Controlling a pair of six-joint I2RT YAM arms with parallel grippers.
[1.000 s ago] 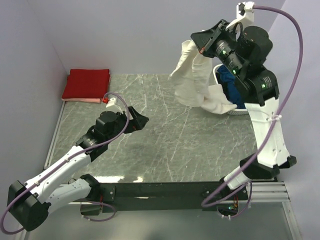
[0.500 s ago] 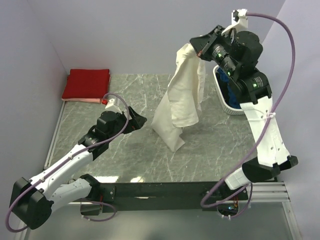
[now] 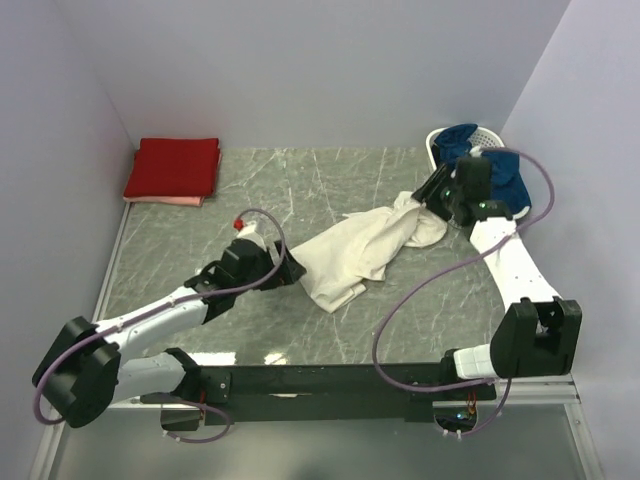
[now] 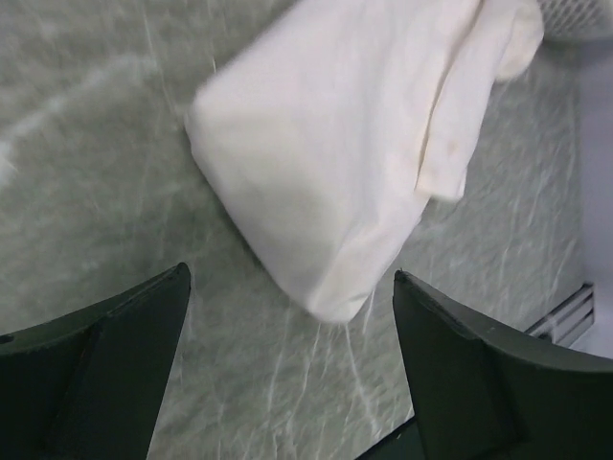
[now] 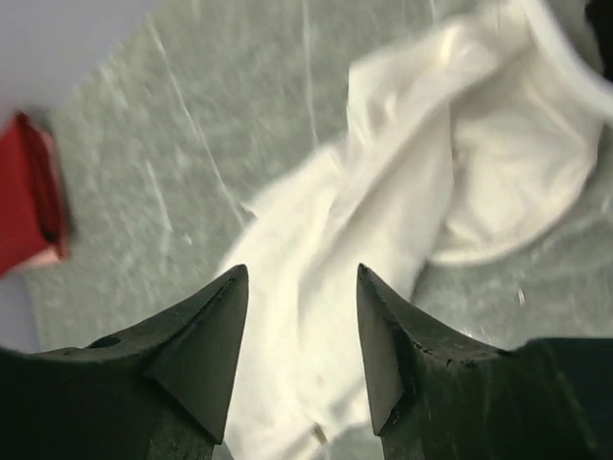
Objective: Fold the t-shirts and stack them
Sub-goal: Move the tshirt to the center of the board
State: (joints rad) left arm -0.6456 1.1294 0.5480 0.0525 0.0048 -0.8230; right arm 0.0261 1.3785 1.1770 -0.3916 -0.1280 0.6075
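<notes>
Marble counter (image 3: 300, 180): cream t-shirt (image 3: 355, 250) crumpled centre; left fingers (image 4: 115, 335) wide, empty; right fingers (image 5: 201, 345) parted, apparently empty. Not spread flat.

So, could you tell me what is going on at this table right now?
Two robot arms are working on folding t-shirts. The cream t-shirt lies crumpled in the middle of the table, unfolded and held by neither arm. The right end effector hovers open over its right end, near the basket. The left end effector, also open, points at its near corner. A folded red t-shirt sits on a pale pink one in the far left corner.
</notes>
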